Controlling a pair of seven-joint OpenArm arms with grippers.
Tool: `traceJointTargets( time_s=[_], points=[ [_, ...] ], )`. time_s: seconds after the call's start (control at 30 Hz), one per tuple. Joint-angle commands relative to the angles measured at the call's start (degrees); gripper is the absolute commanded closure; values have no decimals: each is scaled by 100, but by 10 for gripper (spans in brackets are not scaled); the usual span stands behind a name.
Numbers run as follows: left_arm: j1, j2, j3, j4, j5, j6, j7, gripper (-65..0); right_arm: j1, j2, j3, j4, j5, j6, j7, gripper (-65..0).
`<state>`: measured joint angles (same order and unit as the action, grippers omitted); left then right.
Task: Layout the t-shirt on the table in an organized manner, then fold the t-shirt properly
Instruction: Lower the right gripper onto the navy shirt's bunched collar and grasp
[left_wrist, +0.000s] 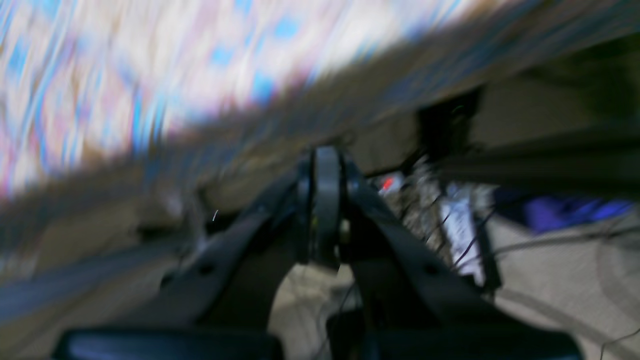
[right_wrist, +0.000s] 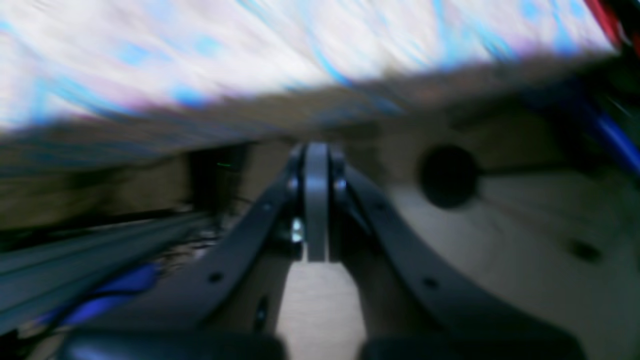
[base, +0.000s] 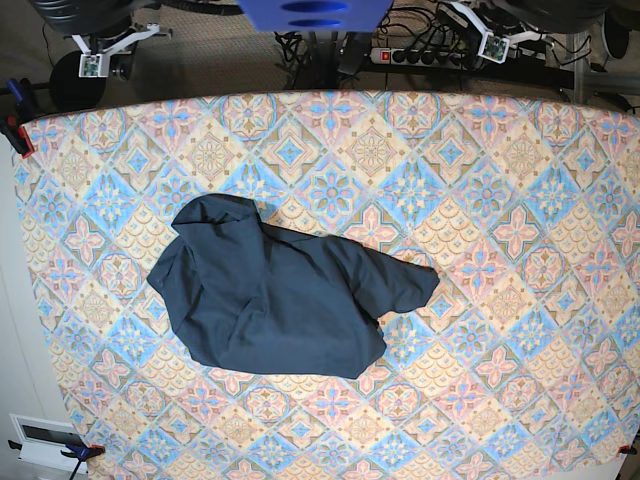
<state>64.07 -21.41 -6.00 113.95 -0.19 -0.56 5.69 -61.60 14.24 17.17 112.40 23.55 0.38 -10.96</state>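
Note:
The dark navy t-shirt (base: 280, 295) lies crumpled in a rough heap, left of the middle of the patterned table (base: 500, 200). One flap reaches out to the right. Both wrist views are smeared by motion blur. My left gripper (left_wrist: 327, 155) is shut with nothing in it, and it hangs off the table's edge (left_wrist: 150, 75), above the floor. My right gripper (right_wrist: 316, 150) is also shut and empty, past the table's edge (right_wrist: 200, 50). In the base view only the arms' upper parts show along the top border, far from the shirt.
Behind the table's far edge lie a power strip (base: 420, 55) and cables. A red clamp (base: 15, 130) grips the left edge. At the near left corner are a black clamp (base: 75, 452) and a white box (base: 40, 440).

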Motion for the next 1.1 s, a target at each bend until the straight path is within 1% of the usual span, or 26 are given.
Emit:
traceJointTargets(
  time_s=[0.0, 0.1, 0.2, 0.27, 0.37, 0.43, 0.5, 0.57, 0.63, 0.73, 0.87, 0.9, 1.07],
  points=[
    [15, -35, -46, 99, -3, 60, 6, -2, -112, 40, 55, 79, -3, -60, -86, 0],
    [-240, -35, -46, 161, -3, 60, 6, -2, -59, 40, 28, 140, -12, -51, -394, 0],
    [-504, -9, -46, 170, -12, 60, 6, -2, 398, 49, 11, 211, -12, -51, -482, 0],
    [-697, 35, -37, 170, -39, 60, 6, -2, 697, 49, -77, 228, -12, -51, -649, 0],
    [-979, 141, -46, 170, -513, 60, 15, -3, 1110, 49, -288, 246, -12, -51, -965, 0],
    [-1269, 141, -46, 179, -997, 60, 297, -8, 1435, 49, -482, 246, -12, -51, -1168, 0],
    [-1638, 141, -46, 249, -1480, 60, 833, -26, 1743, 49, -684, 255, -12, -51, -1326, 0],
    [-2025, 141, -46, 302, -1964, 60, 1519, -47, 2024, 49, -912, 263, -12, -51, -1467, 0],
    [-2271, 141, -55, 337, -2395, 60, 1949, -59, 2261, 49, -1141, 263, -12, -51, -1554, 0],
    [-2544, 141, -55, 337, -2781, 60, 2125, -60, 2710, 49, -1475, 263, -12, -51, -1757, 0],
    [-2711, 141, -46, 337, -3010, 60, 2134, -62, 3272, 49, -1809, 255, -12, -51, -2099, -4],
    [-2737, 141, -46, 337, -3072, 60, 2134, -64, 3387, 49, -1853, 246, -12, -51, -2135, -14],
    [-2763, 132, -46, 337, -3309, 60, 2143, -65, 3730, 49, -1888, 193, -3, -51, -2258, -125]
  ],
)
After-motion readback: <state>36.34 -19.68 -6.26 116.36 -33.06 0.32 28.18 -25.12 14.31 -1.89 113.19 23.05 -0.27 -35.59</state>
